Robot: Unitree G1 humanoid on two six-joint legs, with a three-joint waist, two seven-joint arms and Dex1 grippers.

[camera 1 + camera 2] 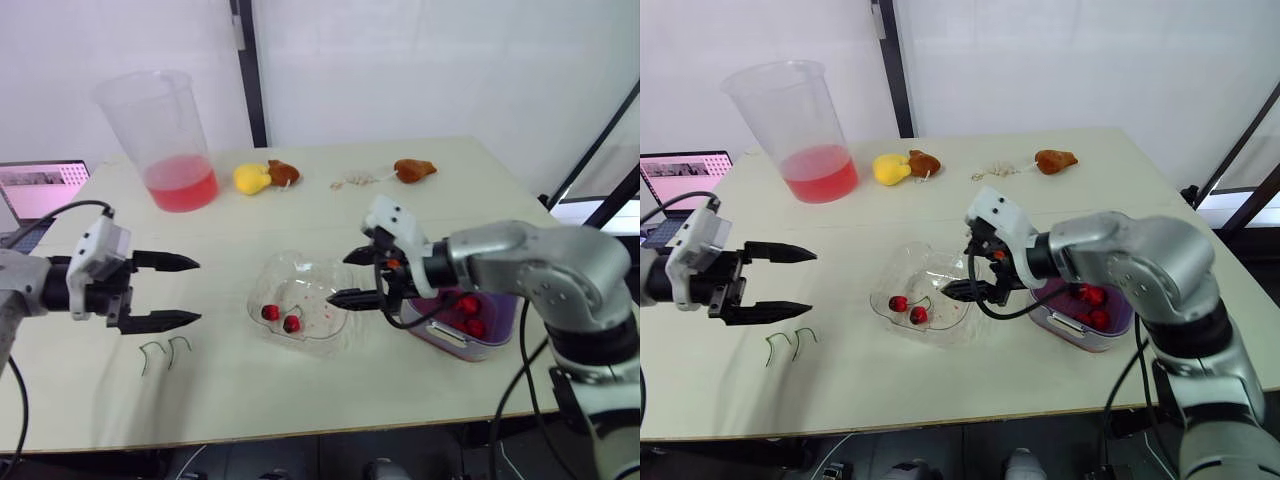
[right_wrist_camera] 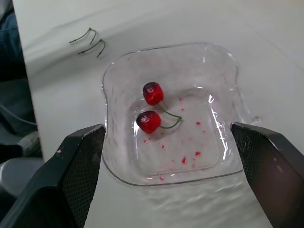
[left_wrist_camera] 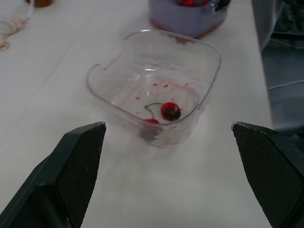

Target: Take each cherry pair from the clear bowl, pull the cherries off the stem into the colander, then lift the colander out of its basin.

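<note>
Surface: a pale surface [image 1: 250, 400]. Its near edge runs just below the stems and the bowl, and its far edge lies behind the beaker.
Open room: there is a bare stretch between the left end effector and the bowl. A wide bare band separates the bowl from the row of things at the back.
Clear bowl [image 2: 213, 80]: it sits mid-surface towards the near edge, with red specks on its floor.
Cherry pair [image 2: 148, 121]: two red cherries joined by a green stem, lying inside the clear bowl on the side towards the left arm.
Colander [image 1: 450, 335]: a purple tub just beside the bowl on the robot's right, near the front edge. I cannot tell the colander from its basin. Loose cherries [image 1: 468, 304] lie inside it.
Left end effector [image 1: 198, 291]: its fingers are spread wide and hold nothing. It hovers well left of the bowl, pointing towards it.
Right end effector [image 1: 338, 279]: its fingers are parted wide and hold nothing. It is poised over the bowl's right rim, clear of the cherries.
Bare stems [image 1: 165, 350]: two lie on the surface below the left end effector.
Back row: a beaker [image 1: 165, 135] with pink liquid stands at the left. A yellow piece [image 1: 251, 178] touches a brown piece [image 1: 283, 172], and another brown piece [image 1: 414, 169] lies further right.
Laptop [image 1: 40, 188]: it sits at the left edge.
</note>
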